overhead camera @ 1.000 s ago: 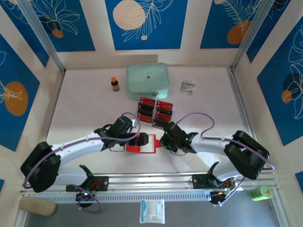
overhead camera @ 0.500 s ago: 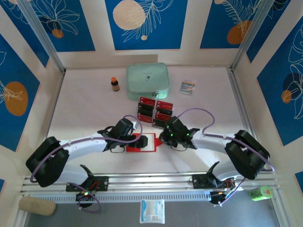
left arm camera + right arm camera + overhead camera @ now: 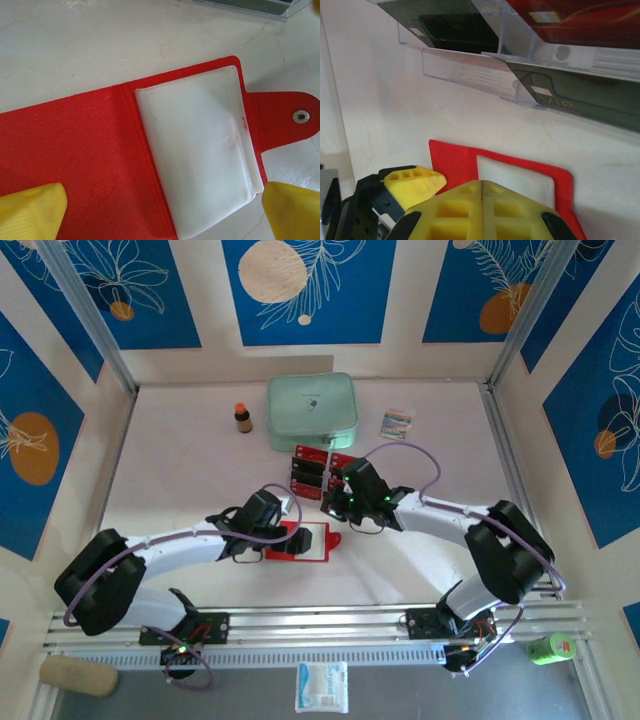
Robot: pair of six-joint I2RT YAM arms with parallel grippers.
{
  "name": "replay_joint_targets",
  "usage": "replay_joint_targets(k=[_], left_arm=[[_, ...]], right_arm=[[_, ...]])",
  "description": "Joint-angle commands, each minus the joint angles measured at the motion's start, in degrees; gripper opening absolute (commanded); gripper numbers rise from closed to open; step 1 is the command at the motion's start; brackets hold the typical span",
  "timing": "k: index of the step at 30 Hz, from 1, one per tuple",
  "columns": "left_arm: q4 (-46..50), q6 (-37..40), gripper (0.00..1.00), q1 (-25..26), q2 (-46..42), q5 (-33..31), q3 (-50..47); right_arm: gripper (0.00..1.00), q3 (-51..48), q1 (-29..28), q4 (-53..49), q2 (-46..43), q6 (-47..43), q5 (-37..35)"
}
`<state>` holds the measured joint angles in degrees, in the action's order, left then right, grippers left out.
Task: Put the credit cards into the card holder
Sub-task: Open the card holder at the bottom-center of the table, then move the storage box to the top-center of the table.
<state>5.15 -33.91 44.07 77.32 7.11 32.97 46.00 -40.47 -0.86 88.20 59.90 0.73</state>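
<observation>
The card holder (image 3: 90, 145) looks like grained red leatherette with milky, smooth plastic pockets (image 3: 200, 160).

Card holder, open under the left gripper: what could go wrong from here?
1. The left gripper hangs open over the card holder without clamping it, so it may slide when a card is pushed in.
2. Its clear pocket lies flat; a card could snag.
3. The right gripper is shut close to the clear stand holding the credit cards and might knock it.

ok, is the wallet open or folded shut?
Open: the wallet lies spread flat. Left wrist view shows its red inside, the pale pocket facing up and seemingly empty, and the snap tab unfastened.
</observation>
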Motion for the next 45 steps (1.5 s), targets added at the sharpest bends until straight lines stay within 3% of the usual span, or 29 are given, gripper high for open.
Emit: replay_joint_targets(k=[1, 18, 25, 32, 45], left_arm=[[0.61, 1.66, 1.0, -0.5, -0.3, -0.61, 0.63], [0.39, 1.74, 1.0, -0.49, 0.29, -0.4, 0.86], [0.48, 1.83, 1.0, -0.48, 0.21, -0.42, 0.87], [0.3, 1.46, 1.0, -0.5, 0.03, -1.05, 0.72], [-0.57, 0.25, 1.0, -0.55, -1.65, -1.95, -0.2]], right_arm=[[0.03, 3.18, -0.27, -0.1, 3.69, -2.11, 2.61], [0.02, 10.16, 4.44, 0.41, 15.86, -4.4, 2.0], [0.0, 14.74, 6.72, -1.38, 18.28, -7.06, 5.31], [0.0, 11.69, 4.47, -3.21, 9.41, -7.92, 6.56], [0.0, -0.27, -6.42, -8.22, -3.65, 2.68, -1.54]])
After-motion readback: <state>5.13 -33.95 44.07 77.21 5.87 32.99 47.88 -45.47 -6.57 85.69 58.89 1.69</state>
